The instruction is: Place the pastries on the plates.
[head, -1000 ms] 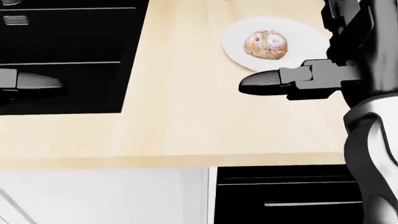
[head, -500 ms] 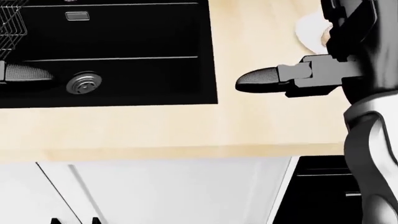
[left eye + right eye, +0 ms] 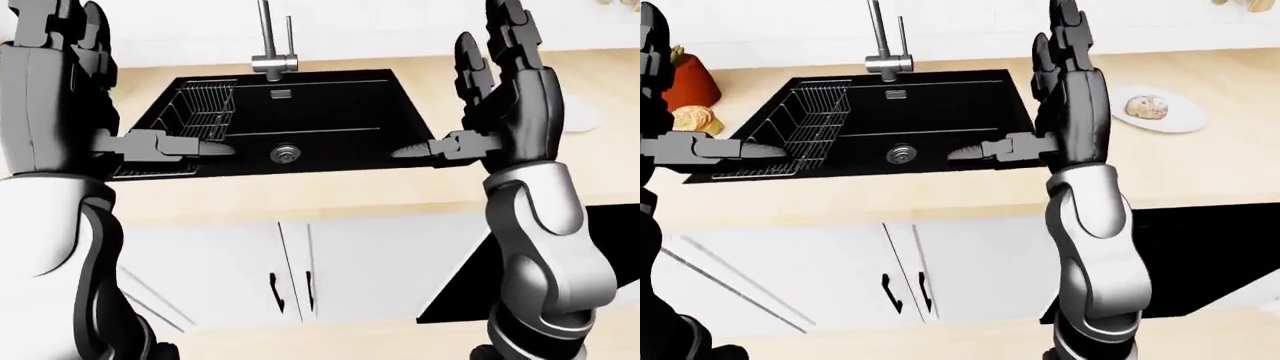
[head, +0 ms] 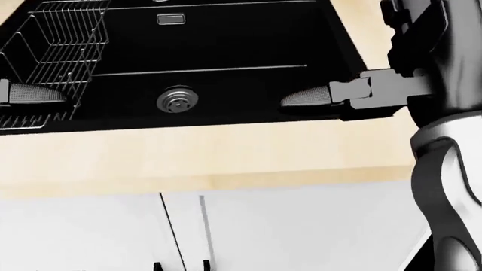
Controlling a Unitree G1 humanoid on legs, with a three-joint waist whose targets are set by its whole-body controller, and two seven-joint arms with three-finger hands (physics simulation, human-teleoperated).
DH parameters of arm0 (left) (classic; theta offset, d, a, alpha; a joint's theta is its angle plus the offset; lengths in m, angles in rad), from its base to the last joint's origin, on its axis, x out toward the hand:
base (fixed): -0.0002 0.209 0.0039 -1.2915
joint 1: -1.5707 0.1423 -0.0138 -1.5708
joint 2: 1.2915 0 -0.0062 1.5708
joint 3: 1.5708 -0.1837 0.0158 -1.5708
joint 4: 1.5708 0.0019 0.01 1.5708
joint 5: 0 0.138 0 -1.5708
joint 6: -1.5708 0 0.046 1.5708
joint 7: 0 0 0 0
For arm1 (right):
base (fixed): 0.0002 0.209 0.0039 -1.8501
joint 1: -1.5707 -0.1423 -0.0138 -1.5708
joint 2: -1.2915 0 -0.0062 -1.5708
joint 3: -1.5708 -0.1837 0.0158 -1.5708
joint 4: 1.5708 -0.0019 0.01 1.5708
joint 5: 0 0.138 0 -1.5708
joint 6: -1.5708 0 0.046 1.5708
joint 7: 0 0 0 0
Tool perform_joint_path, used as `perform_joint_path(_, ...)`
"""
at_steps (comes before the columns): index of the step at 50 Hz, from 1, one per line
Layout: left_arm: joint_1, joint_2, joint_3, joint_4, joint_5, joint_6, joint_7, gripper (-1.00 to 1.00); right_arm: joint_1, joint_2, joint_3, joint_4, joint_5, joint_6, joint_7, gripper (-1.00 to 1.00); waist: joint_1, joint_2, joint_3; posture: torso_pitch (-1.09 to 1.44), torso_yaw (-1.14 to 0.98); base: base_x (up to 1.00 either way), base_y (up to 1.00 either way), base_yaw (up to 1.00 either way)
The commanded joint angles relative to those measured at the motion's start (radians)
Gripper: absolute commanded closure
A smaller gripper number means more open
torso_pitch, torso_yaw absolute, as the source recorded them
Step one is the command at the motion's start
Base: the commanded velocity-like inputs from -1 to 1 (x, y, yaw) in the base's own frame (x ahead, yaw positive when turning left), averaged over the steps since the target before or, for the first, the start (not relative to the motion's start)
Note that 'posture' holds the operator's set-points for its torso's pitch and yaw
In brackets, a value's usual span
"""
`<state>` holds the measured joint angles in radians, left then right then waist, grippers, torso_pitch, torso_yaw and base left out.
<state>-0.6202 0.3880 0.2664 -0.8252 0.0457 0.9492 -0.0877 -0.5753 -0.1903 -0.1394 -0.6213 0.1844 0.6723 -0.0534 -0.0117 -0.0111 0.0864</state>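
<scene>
black sink (image 3: 330, 112), pale wood counter (image 4: 226, 152)

Matt black sink (image 3: 330, 112), pale wood-look counter (image 4: 226, 155), wire metal rack (image 3: 810, 124), brushed-metal tap (image 3: 268, 45).

Pastry (image 3: 1151, 106): round, pale-brown bun with dark specks, lying at the centre of a plate, at 2 o'clock in the right-eye view.

Plate (image 3: 1183, 120): white, round, flat on the light wooden counter, bearing that bun.

Second pastry (image 3: 692, 118): golden-brown, knobbly, lying on the counter at 10 o'clock in the right-eye view, partly cut off by a dark arm; not on a plate.
</scene>
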Motion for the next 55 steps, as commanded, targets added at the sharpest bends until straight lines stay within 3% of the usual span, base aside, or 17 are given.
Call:
perform_joint_path(1, -0.023, 0.007, 0.004, -0.015, 0.002, -0.021, 0.001, -1.00, -0.024, -0.007, -0.002, -0.017, 0.000, -0.023, -0.001, -1.00, -0.002, 0.000, -0.017, 0.06, 0.00, 0.00, 0.65, 0.00)
perform_joint_path(4, -0.020, 0.008, 0.001, -0.016, 0.006, -0.021, 0.001, -1.00, -0.025, -0.007, -0.002, -0.018, 0.001, -0.024, 0.001, -1.00, -0.009, -0.050, -0.029, 0.06, 0.00, 0.00, 0.65, 0.00)
perform_joint_path(5, -0.018, 0.005, -0.001, -0.016, 0.006, -0.023, 0.002, -1.00, -0.023, -0.006, -0.004, -0.019, 0.002, -0.025, 0.002, -1.00, -0.010, -0.025, -0.028, 0.06, 0.00, 0.00, 0.66, 0.00)
perform_joint_path(9, -0.025, 0.004, -0.003, -0.021, 0.011, -0.017, 0.001, -1.00, -0.014, -0.004, -0.005, -0.022, 0.002, -0.030, 0.002, -1.00, 0.004, -0.040, -0.052, 0.06, 0.00, 0.00, 0.65, 0.00)
perform_joint_path(13, -0.021, 0.003, -0.004, -0.031, 0.016, -0.008, -0.002, -1.00, -0.006, -0.004, -0.011, -0.033, 0.017, -0.024, 0.002, -1.00, -0.001, 0.020, -0.026, 0.06, 0.00, 0.00, 0.65, 0.00)
perform_joint_path(16, -0.021, 0.002, -0.001, -0.030, 0.015, -0.009, -0.004, -1.00, -0.010, -0.007, -0.011, -0.031, 0.020, -0.023, -0.001, -1.00, -0.004, 0.148, -0.082, 0.06, 0.00, 0.00, 0.65, 0.00)
perform_joint_path(17, -0.018, 0.001, -0.003, -0.032, 0.015, -0.009, -0.004, -1.00, -0.011, -0.007, -0.008, -0.030, 0.020, -0.025, -0.002, -1.00, 0.008, 0.094, -0.036, 0.06, 0.00, 0.00, 0.65, 0.00)
perform_joint_path(18, -0.018, -0.001, -0.003, -0.032, 0.015, -0.009, -0.004, -1.00, -0.010, -0.006, -0.008, -0.030, 0.021, -0.025, -0.002, -1.00, 0.011, 0.096, -0.022, 0.06, 0.00, 0.00, 0.65, 0.00)
perform_joint_path(30, -0.022, 0.003, -0.002, -0.034, 0.018, -0.006, -0.010, -1.00, -0.011, -0.004, -0.005, -0.032, 0.022, -0.021, 0.001, -1.00, -0.004, -0.053, -0.040, 0.06, 0.00, 0.00, 0.65, 0.00)
perform_joint_path(31, -0.025, 0.003, -0.002, -0.032, 0.018, -0.003, -0.010, -1.00, -0.010, -0.005, -0.004, -0.029, 0.021, -0.024, 0.002, -1.00, -0.012, -0.017, -0.028, 0.06, 0.00, 0.00, 0.65, 0.00)
perform_joint_path(34, -0.031, 0.006, -0.006, -0.033, 0.019, 0.005, -0.014, -1.00, -0.014, -0.005, -0.004, -0.028, 0.022, -0.022, 0.003, -1.00, 0.001, -0.041, -0.055, 0.06, 0.00, 0.00, 0.65, 0.00)
perform_joint_path(38, -0.029, 0.006, -0.007, -0.036, 0.022, 0.006, -0.019, -1.00, -0.013, -0.007, -0.006, -0.032, 0.025, -0.021, 0.005, -1.00, -0.002, 0.007, -0.025, 0.06, 0.00, 0.00, 0.65, 0.00)
perform_joint_path(41, -0.025, 0.003, -0.011, -0.038, 0.025, 0.005, -0.024, -1.00, -0.007, -0.004, -0.004, -0.030, 0.024, -0.026, 0.005, -1.00, 0.003, 0.141, -0.053, 0.06, 0.00, 0.00, 0.65, 0.00)
perform_joint_path(42, -0.024, 0.002, -0.011, -0.039, 0.025, 0.005, -0.026, -1.00, -0.006, -0.004, -0.005, -0.029, 0.025, -0.028, 0.005, -1.00, 0.003, 0.092, -0.040, 0.06, 0.00, 0.00, 0.66, 0.00)
perform_joint_path(47, -0.015, -0.001, -0.024, -0.043, 0.038, -0.008, -0.045, -1.00, -0.003, -0.002, -0.004, -0.029, 0.026, -0.028, 0.005, -1.00, 0.009, 0.045, -0.033, 0.06, 0.00, 0.00, 0.61, 0.00)
perform_joint_path(54, -0.020, -0.009, -0.032, -0.040, 0.059, -0.015, -0.060, -1.00, 0.007, 0.002, 0.001, -0.035, 0.019, -0.018, 0.013, -1.00, 0.002, 0.000, -0.015, 0.06, 0.00, 0.00, 0.41, 0.00)
perform_joint_path(55, -0.021, -0.012, -0.032, -0.040, 0.061, -0.015, -0.062, -1.00, 0.007, 0.002, 0.003, -0.036, 0.018, -0.021, 0.015, -1.00, 0.004, 0.020, -0.014, 0.06, 0.00, 0.00, 0.00, 0.00)
